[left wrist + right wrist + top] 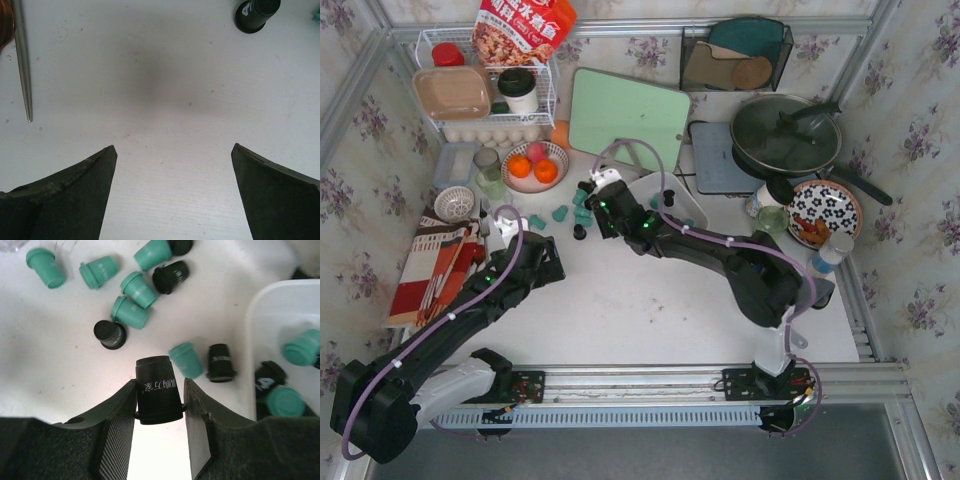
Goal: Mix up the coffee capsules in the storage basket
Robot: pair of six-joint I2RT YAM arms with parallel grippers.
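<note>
The storage basket, a white plastic tub with smooth solid walls and a rounded corner, is sitting at the right edge of my right wrist view. It is holding at least two teal coffee capsules and a black one, all loose on its floor. More of these small tapered pods are lying scattered on the white table just left of the tub, teal and black mixed, most tipped on their sides.

My right gripper is pinching a black capsule between its ribbed dark pads, both fingers pressing on its flanks. White lettering is showing on its matte side. It is hanging over the table, near the basket but outside it.

From above, my right arm is covering part of the basket, but much of the rim is showing, and some of its contents are visible.

My left gripper is standing wide apart over bare table, holding nothing. Its camera alone is picking up a slim metal rod at the left edge.
</note>
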